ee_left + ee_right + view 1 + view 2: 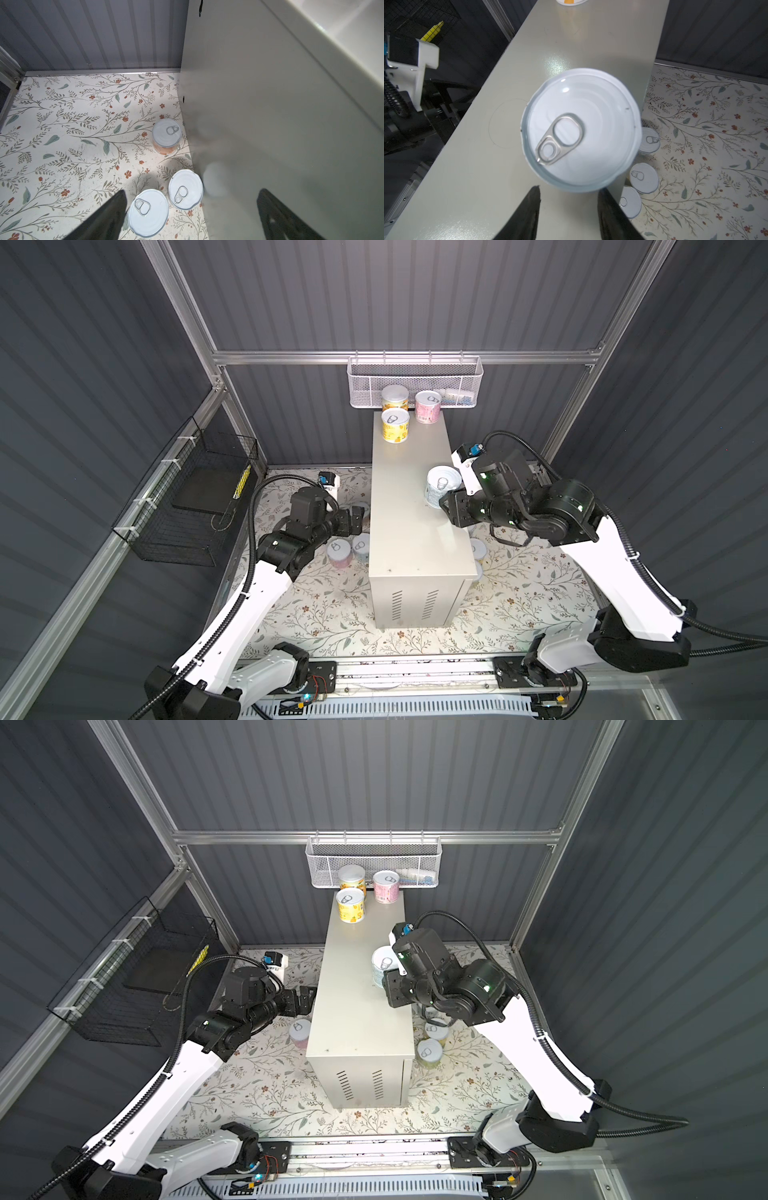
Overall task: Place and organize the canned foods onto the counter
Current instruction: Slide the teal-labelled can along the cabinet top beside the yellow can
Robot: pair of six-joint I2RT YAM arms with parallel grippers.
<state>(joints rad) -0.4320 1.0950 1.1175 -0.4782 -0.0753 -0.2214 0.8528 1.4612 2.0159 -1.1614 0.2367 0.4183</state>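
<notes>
Right gripper (pixel 569 188) sits over the long edge of the counter (pixel 477 166), pinching the pale blue can (pixel 579 128) between its fingers. Left gripper (pixel 193 190) is spread wide beside the counter's side wall, three floor cans (pixel 148 212) below and ahead of its fingertips.

Where my right gripper (pixel 569 190) meets the pale blue can (pixel 579 128) lies hidden under its lid, a far can (pixel 570 1) ahead of my hand is cut off at the frame's edge, and the counter (pixel 405 531) half hides a floor can (pixel 478 551) below.
</notes>
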